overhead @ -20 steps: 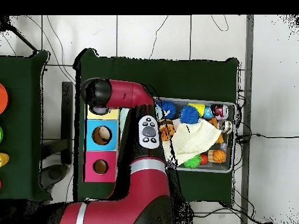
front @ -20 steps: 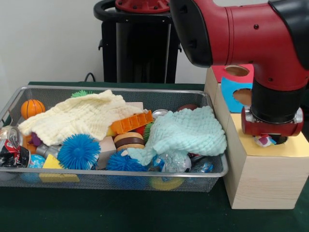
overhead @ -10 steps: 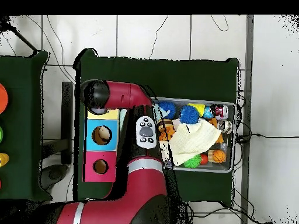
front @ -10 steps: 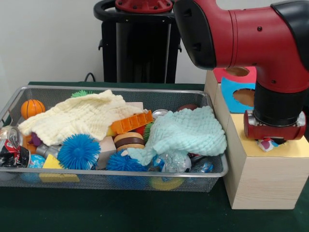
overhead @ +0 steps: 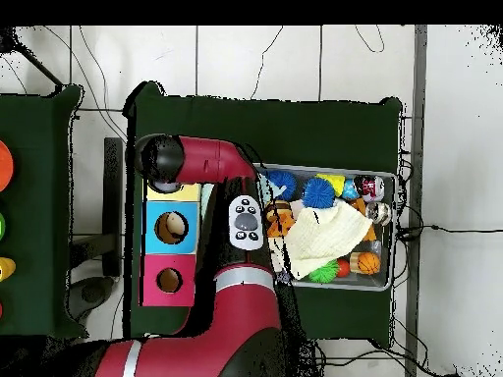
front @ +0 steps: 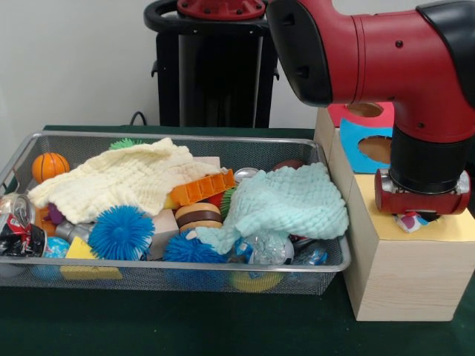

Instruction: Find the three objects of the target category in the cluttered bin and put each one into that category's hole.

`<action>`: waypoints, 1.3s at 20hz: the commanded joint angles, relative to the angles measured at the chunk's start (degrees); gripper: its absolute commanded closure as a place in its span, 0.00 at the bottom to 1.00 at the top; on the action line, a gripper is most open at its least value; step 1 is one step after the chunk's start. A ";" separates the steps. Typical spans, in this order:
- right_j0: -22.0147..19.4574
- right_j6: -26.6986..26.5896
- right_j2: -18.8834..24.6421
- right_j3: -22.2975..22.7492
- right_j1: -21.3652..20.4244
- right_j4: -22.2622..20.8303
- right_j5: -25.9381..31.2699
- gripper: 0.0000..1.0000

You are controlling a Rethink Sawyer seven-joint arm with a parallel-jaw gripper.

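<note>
One gripper (front: 413, 219) | over yellow hole (front: 430, 215) | small wrapped object (front: 407, 220) beneath

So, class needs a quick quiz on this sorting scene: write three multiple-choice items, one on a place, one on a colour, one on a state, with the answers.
1. Where is the hand?
A over the yellow-topped box
B inside the wire bin
C above the orange ball

2. What colour is the cloth at the bin's right end?
A red
B pale mint green
C black

3. How does the yellow cloth lie?
A folded on the table
B hanging off the arm
C spread over toys in the wire bin

Answers: A, it sits at the yellow top; B, pale mint; C, draped across toys.
</note>
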 commanded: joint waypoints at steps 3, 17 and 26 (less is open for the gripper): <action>-1.62 6.69 3.61 6.83 3.41 -0.22 -4.49 1.00; -0.38 5.61 1.29 2.98 -2.23 -0.83 6.46 1.00; -0.40 5.20 0.49 -0.19 -3.00 -1.72 6.28 1.00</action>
